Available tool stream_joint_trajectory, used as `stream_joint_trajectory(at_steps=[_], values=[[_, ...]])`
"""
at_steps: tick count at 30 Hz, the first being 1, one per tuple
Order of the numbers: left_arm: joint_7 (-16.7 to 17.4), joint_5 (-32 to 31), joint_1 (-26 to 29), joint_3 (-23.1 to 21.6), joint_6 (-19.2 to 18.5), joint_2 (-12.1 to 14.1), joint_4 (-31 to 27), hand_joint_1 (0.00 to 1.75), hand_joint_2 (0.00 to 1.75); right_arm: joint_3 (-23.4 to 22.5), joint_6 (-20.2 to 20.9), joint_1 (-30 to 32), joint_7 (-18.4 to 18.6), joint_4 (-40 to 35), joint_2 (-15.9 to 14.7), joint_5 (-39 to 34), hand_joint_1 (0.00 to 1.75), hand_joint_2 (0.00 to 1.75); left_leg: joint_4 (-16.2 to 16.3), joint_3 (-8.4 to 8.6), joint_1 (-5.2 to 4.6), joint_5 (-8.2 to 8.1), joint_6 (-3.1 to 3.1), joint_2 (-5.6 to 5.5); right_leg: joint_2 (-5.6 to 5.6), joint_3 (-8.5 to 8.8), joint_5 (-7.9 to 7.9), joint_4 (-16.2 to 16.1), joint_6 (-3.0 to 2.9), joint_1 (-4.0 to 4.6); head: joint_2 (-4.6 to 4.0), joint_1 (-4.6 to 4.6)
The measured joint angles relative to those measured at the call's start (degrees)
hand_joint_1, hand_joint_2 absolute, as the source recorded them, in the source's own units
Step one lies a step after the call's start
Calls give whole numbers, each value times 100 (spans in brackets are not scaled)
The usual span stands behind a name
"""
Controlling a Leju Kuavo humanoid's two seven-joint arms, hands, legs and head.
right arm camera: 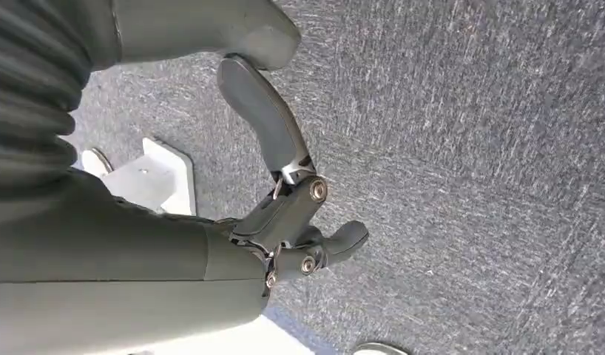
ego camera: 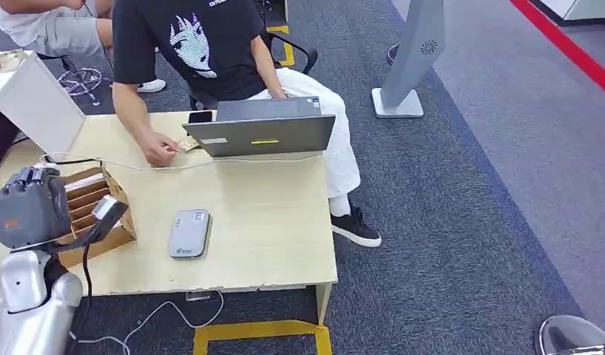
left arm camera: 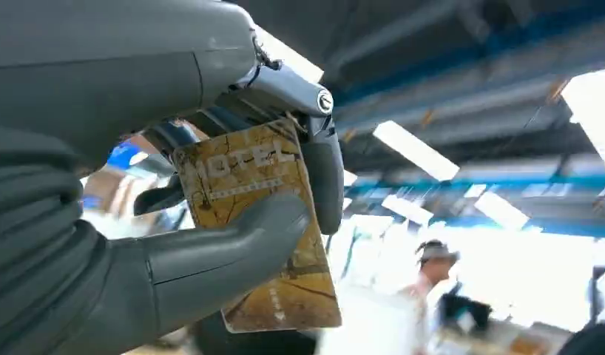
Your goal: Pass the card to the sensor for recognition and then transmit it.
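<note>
Only up close, card in left robot hand.

You see grey carpet with a red stripe, a pale wooden table, yellow floor tape and bright ceiling lights.

I'm looking at an office-like test space: grey carpet with floor tape, a plywood table, a person's laptop, rolling chairs, long ceiling lights.
</note>
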Motion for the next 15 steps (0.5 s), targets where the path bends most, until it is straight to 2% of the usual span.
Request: stream_joint_trajectory(at_steps=[5, 8, 15], values=[[-71, -48, -3, 0, 7, -134, -722, 175, 175, -11, 2, 2, 0, 0, 0, 0, 0, 175, 0, 1, -1, 0, 0, 2, 1, -1, 2, 0, 3, -1, 0, -2], [63, -151, -91, 0, 7, -94, -771, 175, 175, -17, 2, 0, 0, 0, 0, 28, 0, 175, 0, 2, 2, 2, -3, 0, 0, -1, 4, 1, 0, 0, 0, -2], [85, -164, -224, 0, 7, 37, -771, 175, 175, -44, 2, 2, 0, 0, 0, 76, 0, 175, 0, 2, 4, 4, -5, 1, 1, -2, 4, 5, -1, 3, 0, 0]])
